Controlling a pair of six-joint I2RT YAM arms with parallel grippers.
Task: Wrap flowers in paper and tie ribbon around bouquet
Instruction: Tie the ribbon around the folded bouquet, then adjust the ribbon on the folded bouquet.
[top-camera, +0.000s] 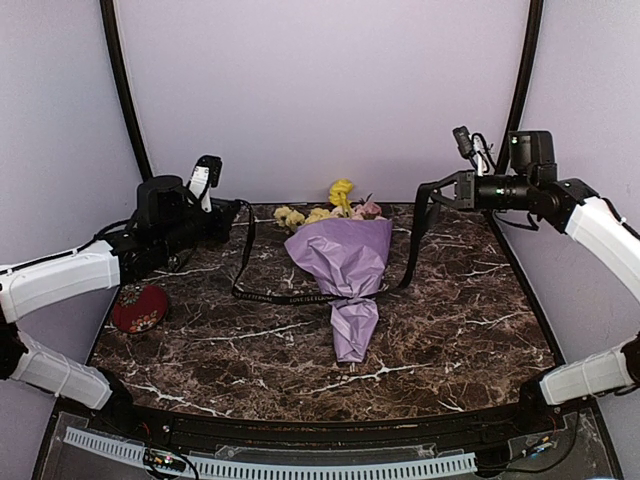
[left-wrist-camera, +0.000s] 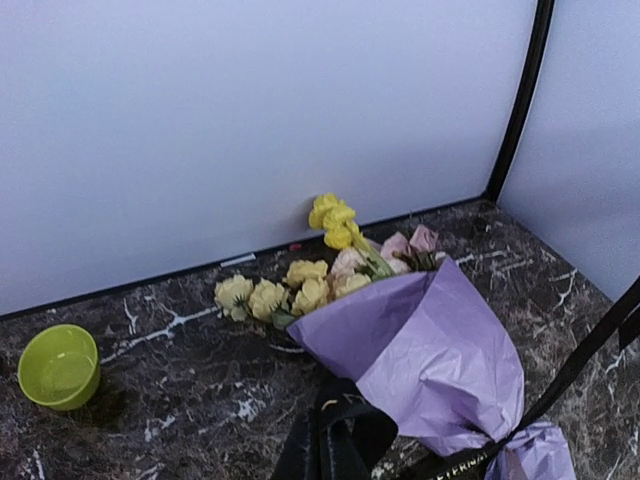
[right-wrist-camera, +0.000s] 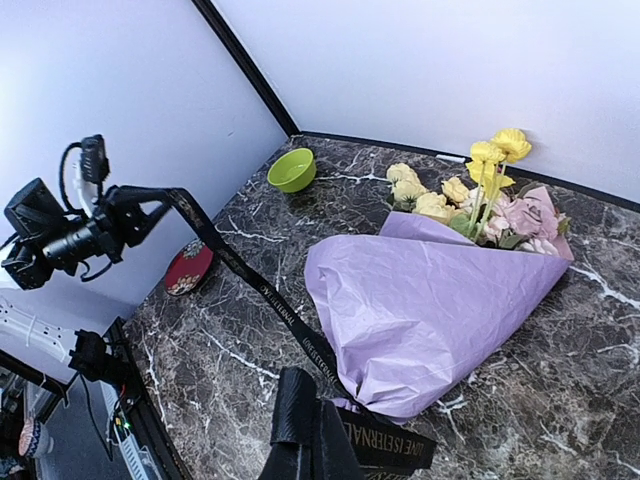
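While arms hang raised, left gripper (top-camera: 238, 208), right gripper (top-camera: 428, 192) apparently clamped on ribbon (top-camera: 300, 297)

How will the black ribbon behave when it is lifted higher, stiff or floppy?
Probably floppy: the ribbon droops from the left claw and the right claw, its middle lying across the neck of the bouquet. Likely light, since it looks thin.
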